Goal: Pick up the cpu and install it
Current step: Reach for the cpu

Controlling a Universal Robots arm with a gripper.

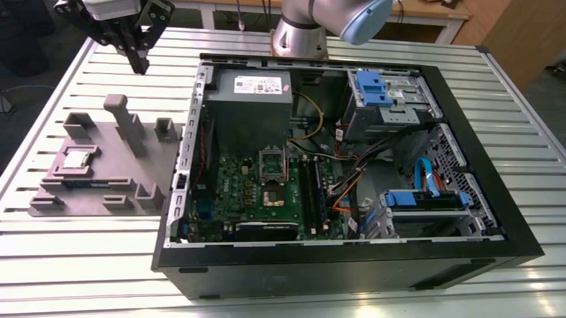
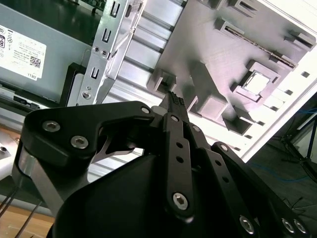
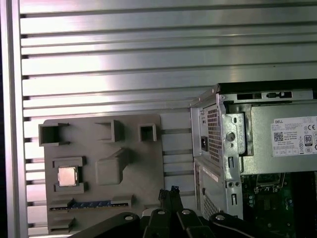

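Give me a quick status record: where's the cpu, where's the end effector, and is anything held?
cpu: lying flat in a pocket of the grey fixture plate, outside the case
end effector: raised over the table, apart from the cpu, fingers together, holding nothing
computer case: open, motherboard exposed
task state: cpu not yet picked up

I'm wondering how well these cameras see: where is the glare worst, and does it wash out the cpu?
Second wrist view: the table beside the cpu is blown out white, and the cpu glares pale. First wrist view: table slats shine in bands, but the cpu reads clearly. Exterior view: even light, the cpu just glinting.
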